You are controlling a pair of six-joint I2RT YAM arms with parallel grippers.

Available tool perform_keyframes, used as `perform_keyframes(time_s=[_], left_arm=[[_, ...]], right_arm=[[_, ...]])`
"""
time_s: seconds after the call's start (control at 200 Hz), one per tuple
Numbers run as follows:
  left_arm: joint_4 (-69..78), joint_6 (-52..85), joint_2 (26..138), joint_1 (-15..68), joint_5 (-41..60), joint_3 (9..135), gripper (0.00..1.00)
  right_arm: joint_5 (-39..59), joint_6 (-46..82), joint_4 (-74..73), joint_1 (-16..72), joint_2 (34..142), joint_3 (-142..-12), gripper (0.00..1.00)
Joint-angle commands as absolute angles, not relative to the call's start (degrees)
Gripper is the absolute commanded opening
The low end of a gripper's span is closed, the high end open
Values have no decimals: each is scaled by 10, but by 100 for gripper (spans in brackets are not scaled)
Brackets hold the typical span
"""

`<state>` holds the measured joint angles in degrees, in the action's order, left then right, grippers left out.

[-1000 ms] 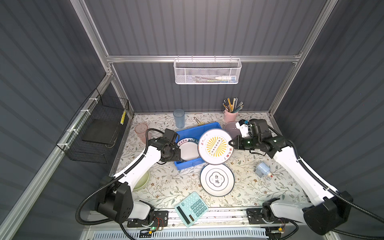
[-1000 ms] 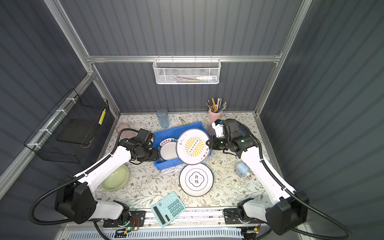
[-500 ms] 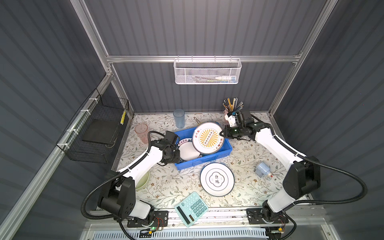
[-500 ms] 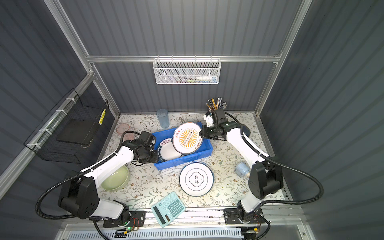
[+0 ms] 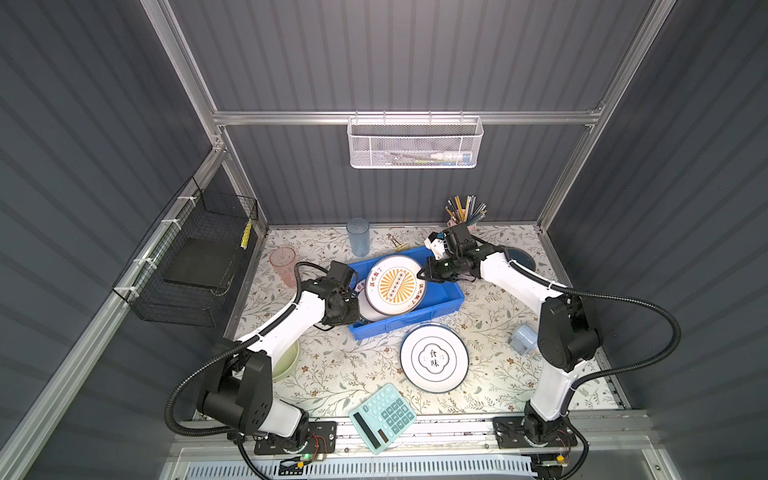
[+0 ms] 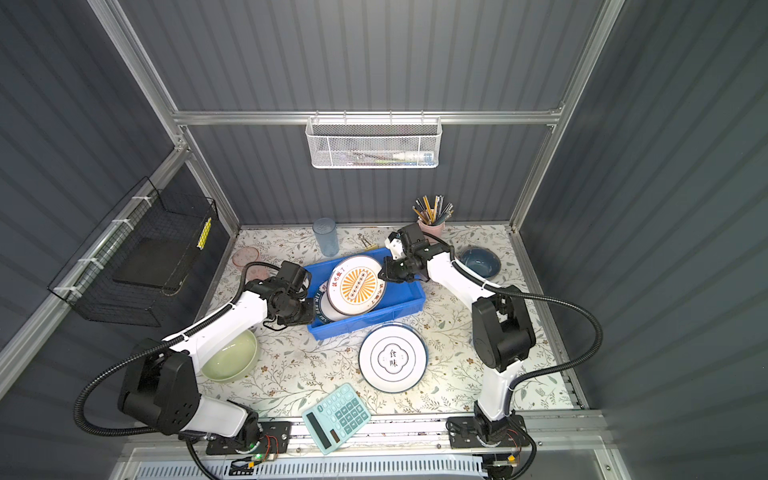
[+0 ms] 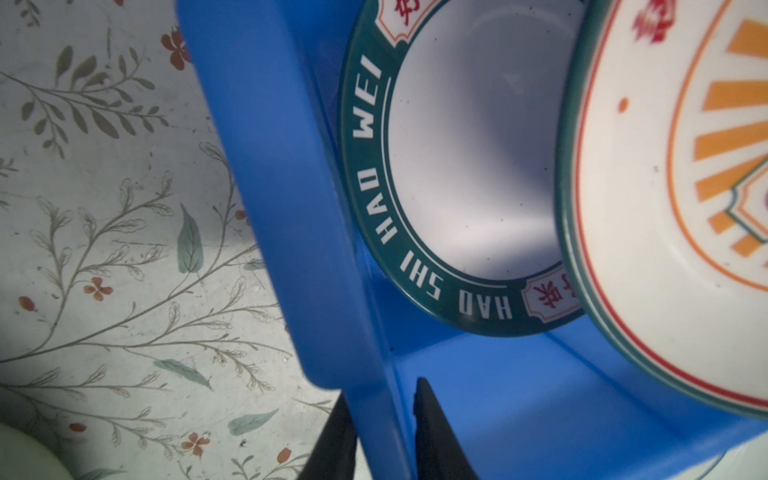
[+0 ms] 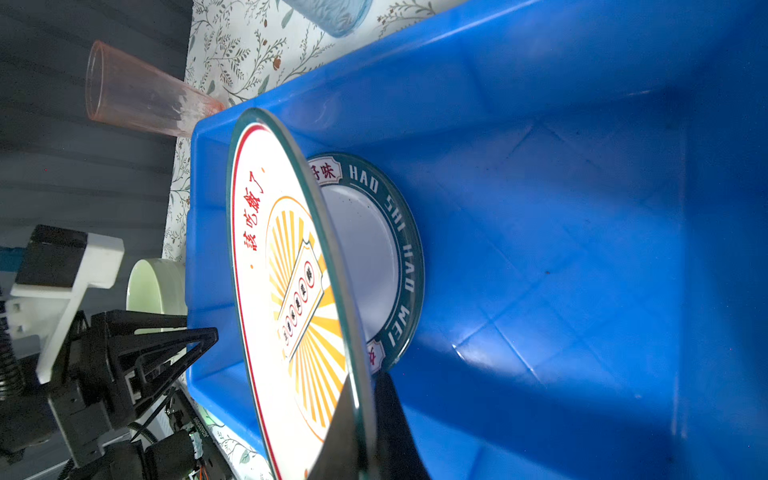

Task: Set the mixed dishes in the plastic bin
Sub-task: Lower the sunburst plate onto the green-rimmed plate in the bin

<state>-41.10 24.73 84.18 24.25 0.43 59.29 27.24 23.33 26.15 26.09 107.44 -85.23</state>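
Note:
The blue plastic bin [image 5: 440, 301] sits mid-table and holds a white plate with a dark lettered rim [image 7: 469, 145]. My right gripper [image 8: 368, 380] is shut on the rim of an orange sunburst plate [image 5: 395, 284], which tilts inside the bin over the lettered plate. My left gripper [image 7: 380, 390] straddles the bin's left wall, one finger outside and one inside, pressed against it. On the table lie a white plate [image 5: 434, 358], a pale-green bowl [image 6: 230, 356], a dark-blue bowl [image 6: 478, 261], an upright blue tumbler [image 5: 358, 237], a pink tumbler [image 5: 283, 262] and a tipped blue tumbler [image 5: 523, 338].
A mint-green calculator [image 5: 382, 417] lies at the front edge. A pink cup of pencils [image 5: 463, 214] stands at the back, just behind my right wrist. A black wire basket [image 5: 195, 266] hangs on the left wall, a white mesh basket [image 5: 415, 143] on the back wall.
My right gripper has carried the sunburst plate back and left, from above the bin's front right corner down into the bin. My left gripper's jaws have narrowed onto the bin's wall.

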Motion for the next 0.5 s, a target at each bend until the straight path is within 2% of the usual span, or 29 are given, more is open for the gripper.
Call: perform_keyframes(time_s=[0.0,0.495], left_arm=[[-410,259,850,241,16,591,22],[-406,279,842,241,1,591,16]], right_arm=[[306,242,235,267,1094,-871,0],[332,270,180,281,1155,-869,2]])
